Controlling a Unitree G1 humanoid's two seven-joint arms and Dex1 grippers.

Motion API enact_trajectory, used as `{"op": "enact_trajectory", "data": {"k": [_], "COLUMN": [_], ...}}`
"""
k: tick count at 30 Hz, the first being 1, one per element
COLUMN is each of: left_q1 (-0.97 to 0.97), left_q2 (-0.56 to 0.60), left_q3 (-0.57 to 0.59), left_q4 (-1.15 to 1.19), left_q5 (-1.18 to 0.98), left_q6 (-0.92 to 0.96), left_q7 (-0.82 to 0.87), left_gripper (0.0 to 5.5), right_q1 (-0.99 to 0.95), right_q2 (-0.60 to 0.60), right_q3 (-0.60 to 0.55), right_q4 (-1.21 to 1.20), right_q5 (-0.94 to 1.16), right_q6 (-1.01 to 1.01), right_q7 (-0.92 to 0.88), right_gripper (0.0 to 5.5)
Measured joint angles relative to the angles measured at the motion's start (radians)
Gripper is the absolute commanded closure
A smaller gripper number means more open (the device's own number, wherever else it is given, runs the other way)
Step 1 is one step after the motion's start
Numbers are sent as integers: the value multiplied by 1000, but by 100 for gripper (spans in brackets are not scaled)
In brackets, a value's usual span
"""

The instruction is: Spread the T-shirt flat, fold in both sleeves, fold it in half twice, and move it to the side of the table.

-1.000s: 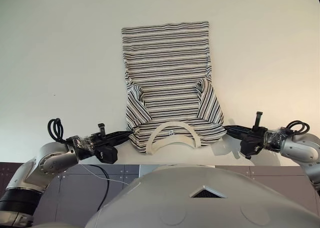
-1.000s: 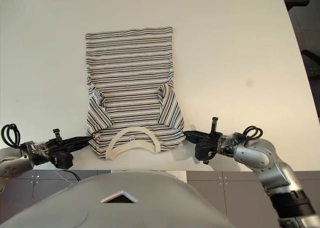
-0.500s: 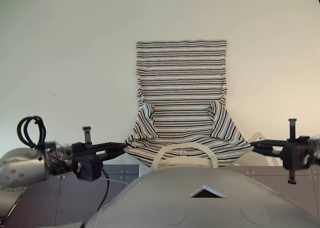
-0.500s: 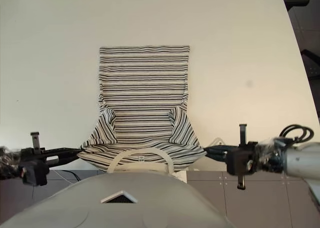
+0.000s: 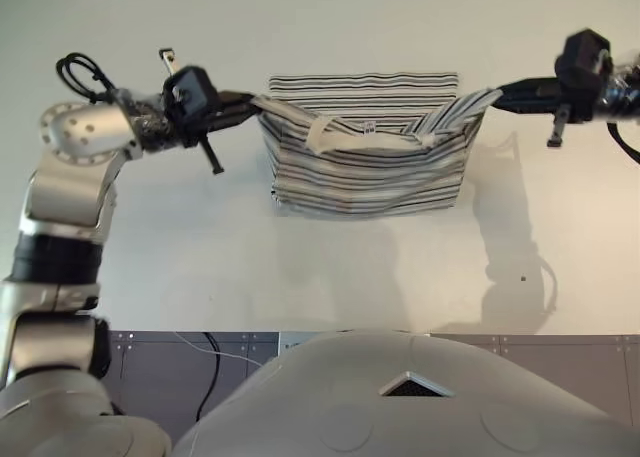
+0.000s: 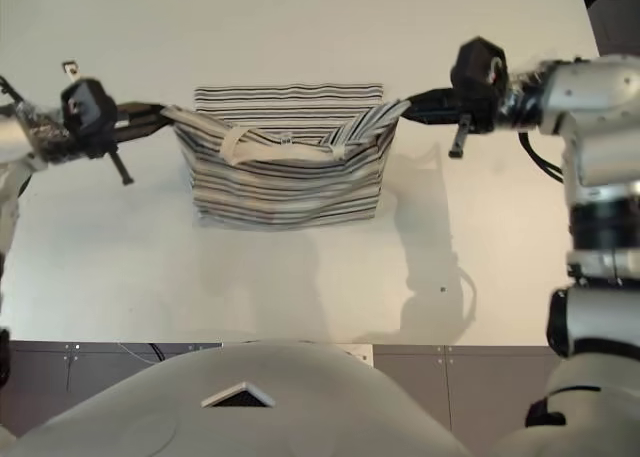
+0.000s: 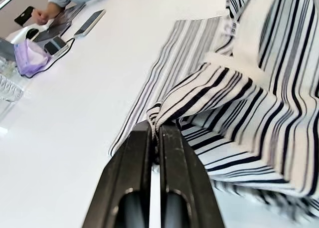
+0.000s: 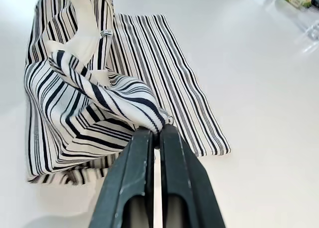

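Observation:
The striped T-shirt [image 5: 365, 167] hangs doubled over above the white table [image 5: 300, 267], its cream collar [image 5: 325, 133] on the near layer. Its far hem [image 5: 365, 80] still rests flat on the table. My left gripper [image 5: 258, 101] is shut on the shirt's left shoulder corner, seen close in the left wrist view [image 7: 158, 130]. My right gripper [image 5: 492, 95] is shut on the right shoulder corner, seen close in the right wrist view [image 8: 160, 129]. Both hold the collar end lifted over the far half of the table.
The table's near edge [image 5: 320, 329] runs just in front of me. In the left wrist view, a purple plastic bag [image 7: 27, 56], phones [image 7: 88, 21] and a person's hand lie at the table's far side.
Both grippers have lifted the shirt's collar end from the near table edge and carried it up and away, over the lower half. The cloth has gone from flat to hanging doubled.

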Motion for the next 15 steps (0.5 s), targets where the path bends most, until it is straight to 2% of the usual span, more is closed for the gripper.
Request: {"op": "enact_trajectory", "data": {"k": [3, 4, 6, 8, 10, 13, 15], "left_q1": [-197, -253, -341, -344, -341, -344, -344], "left_q2": [-127, -160, -208, -224, -234, -251, -272], "left_q3": [-56, -68, -108, -160, -157, -85, -21], "left_q4": [305, 406, 605, 754, 850, 947, 969], "left_q5": [111, 146, 244, 344, 373, 360, 319], "left_q6": [-55, -86, -149, -205, -247, -225, -196], "left_q7": [18, 33, 69, 98, 182, 315, 344], "left_gripper": [540, 518, 486, 464, 434, 380, 378], "right_q1": [-196, -242, -294, -293, -295, -296, -292], "right_q2": [132, 160, 205, 233, 261, 283, 287], "right_q3": [48, 70, 128, 148, 105, 1, -66], "right_q4": [356, 448, 609, 721, 779, 827, 837], "right_q5": [-125, -171, -293, -363, -368, -328, -297], "right_q6": [-83, -115, -179, -212, -206, -148, -128], "right_q7": [-62, -90, -172, -262, -354, -483, -548], "right_gripper": [537, 540, 501, 472, 435, 373, 341]}}
